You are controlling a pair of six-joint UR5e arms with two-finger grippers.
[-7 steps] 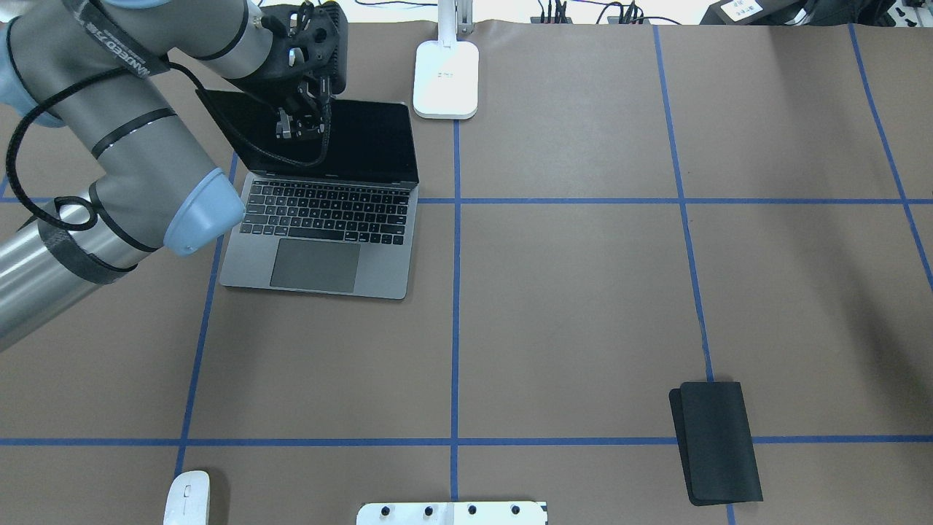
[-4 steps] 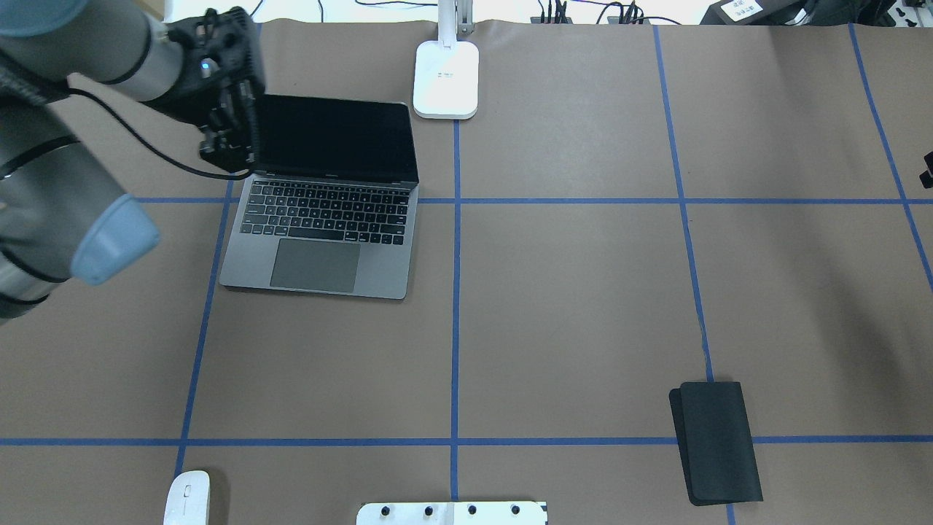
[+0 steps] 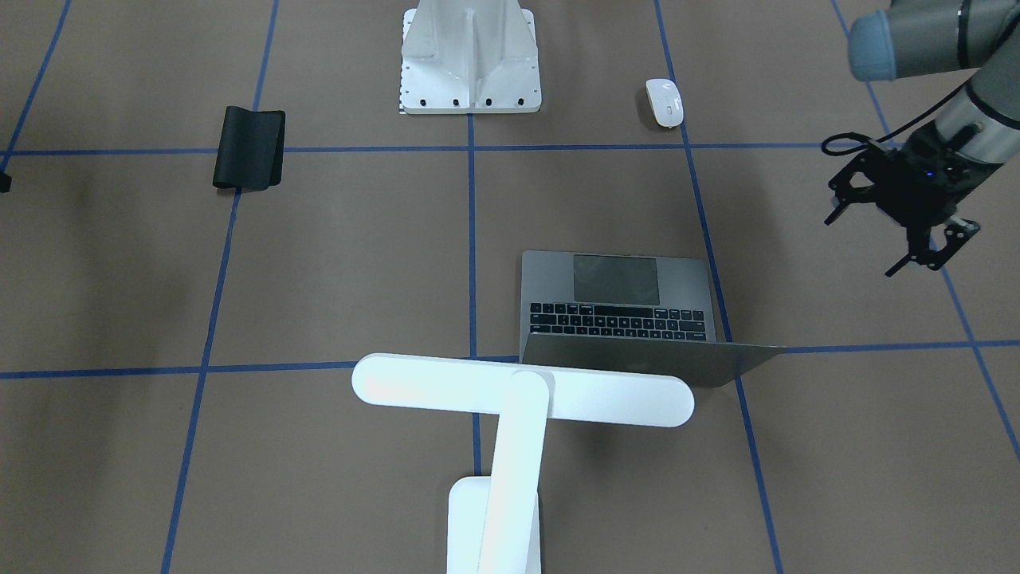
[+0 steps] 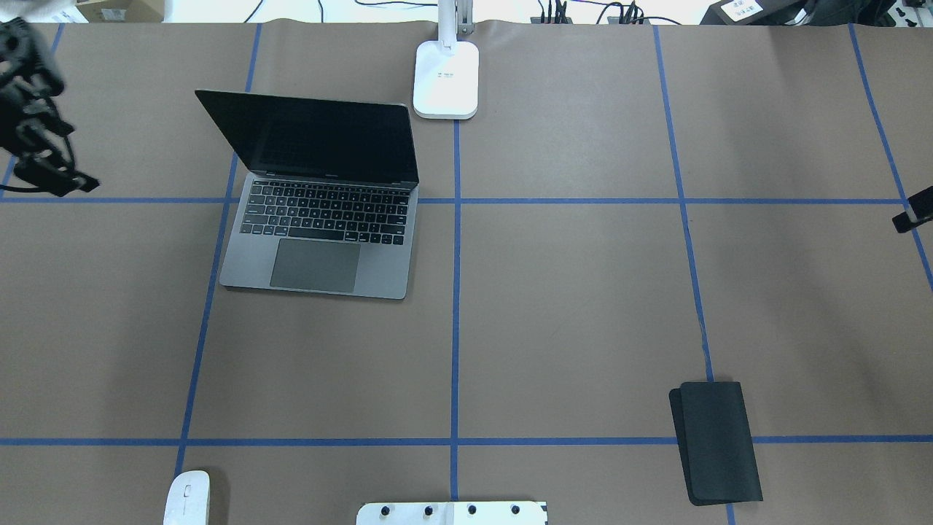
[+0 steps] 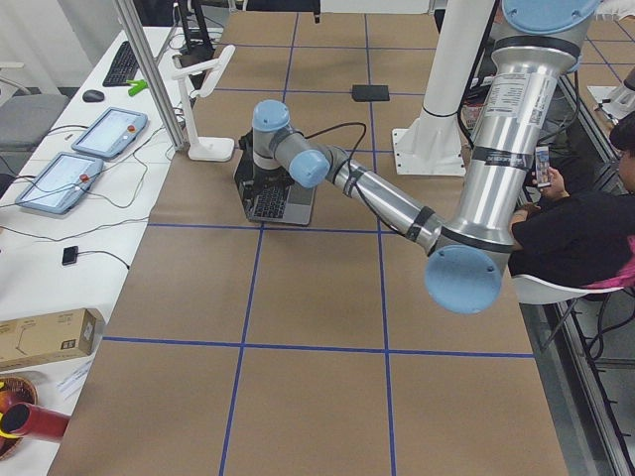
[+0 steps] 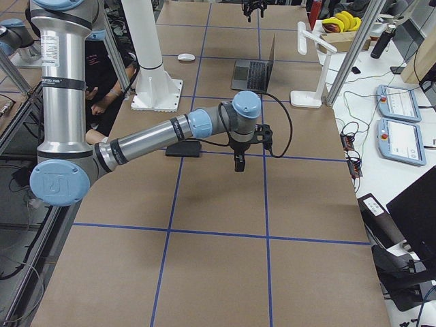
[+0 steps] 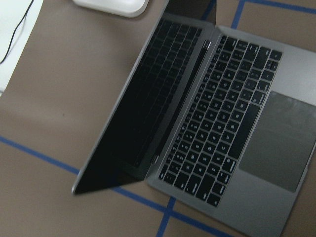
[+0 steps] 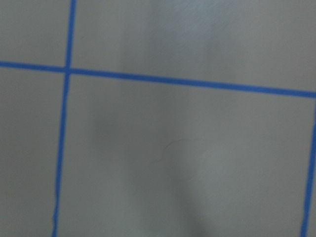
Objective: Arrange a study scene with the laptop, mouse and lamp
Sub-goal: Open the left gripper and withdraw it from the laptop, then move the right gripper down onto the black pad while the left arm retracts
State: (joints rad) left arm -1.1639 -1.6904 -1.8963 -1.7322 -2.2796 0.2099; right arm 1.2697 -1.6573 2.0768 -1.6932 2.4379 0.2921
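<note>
The laptop (image 4: 313, 219) stands open on the table's left half, screen dark; it also shows in the front view (image 3: 617, 307) and the left wrist view (image 7: 217, 128). The lamp stands behind it, its base (image 4: 445, 80) at the far edge and its bar head (image 3: 522, 389) near the laptop's lid. The mouse (image 4: 186, 499) lies at the near left edge, also in the front view (image 3: 664, 102). My left gripper (image 3: 862, 247) is open and empty, in the air left of the laptop (image 4: 55, 157). Only a tip of my right gripper (image 4: 913, 216) shows at the right edge; I cannot tell its state.
A black folded mouse pad (image 4: 718, 441) lies at the near right. The white bolted pedestal (image 4: 452, 512) sits at the near middle edge. Blue tape lines grid the brown table (image 4: 583, 292).
My left arm has swung away from the laptop's screen to the table's far left. The laptop stays open and unmoved. A tip of the right gripper has come further in at the right edge.
</note>
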